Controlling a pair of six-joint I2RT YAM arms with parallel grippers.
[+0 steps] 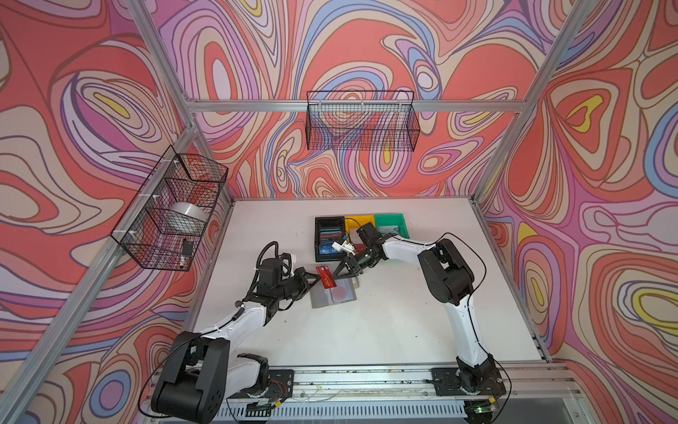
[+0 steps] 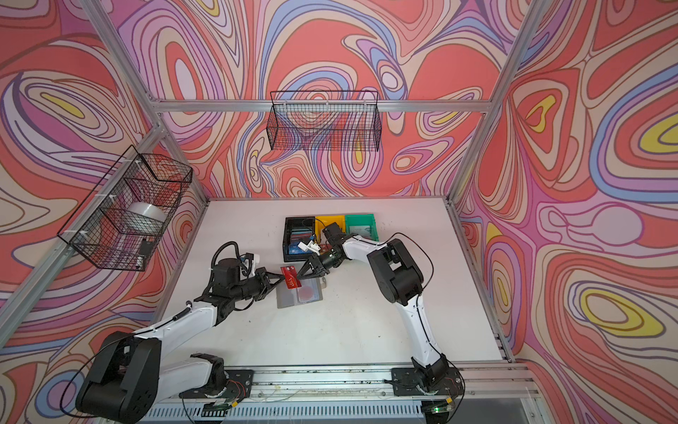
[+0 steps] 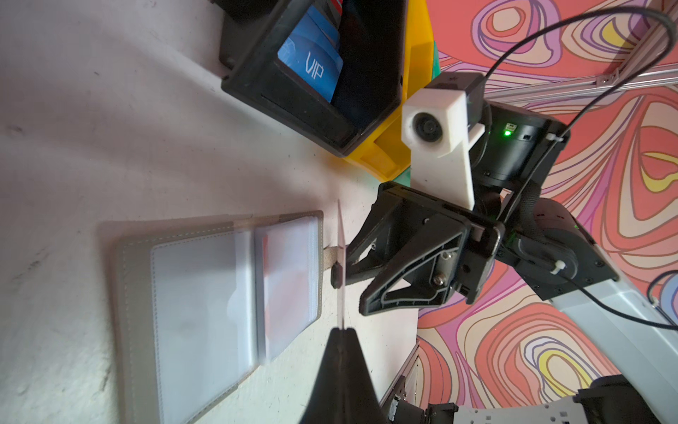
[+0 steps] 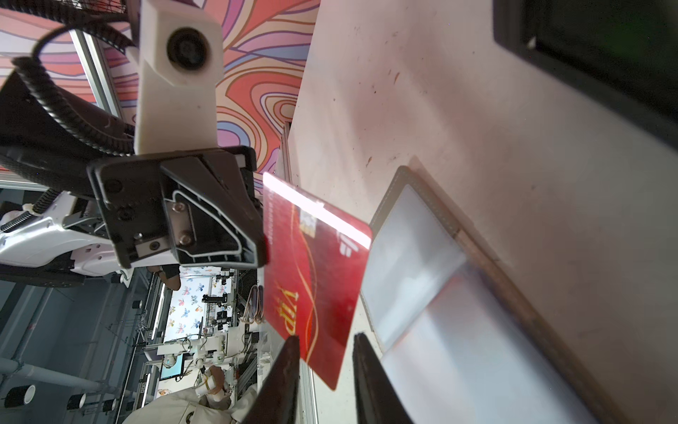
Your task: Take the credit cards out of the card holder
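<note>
left gripper (image 1: pixel 317 279) clamped on the red card (image 4: pixel 315 286), held above the open card holder (image 1: pixel 323 300) lying near the tabletop centre. right gripper (image 4: pixel 325 337): jaws apart, straddling that card's free corner. pale card (image 1: pixel 341 292) sits in a sleeve.

We see a white table (image 1: pixel 385 330), scuffed and specked with dirt. A grey card holder (image 1: pixel 323 299) lies open and flat on it, near the middle. Toward the far edge we mark three bins in a touching row: black bin (image 1: pixel 316 238), yellow bin (image 1: pixel 363 219), green bin (image 1: pixel 406 229). The holder is near the black bin, not touching it.
</note>
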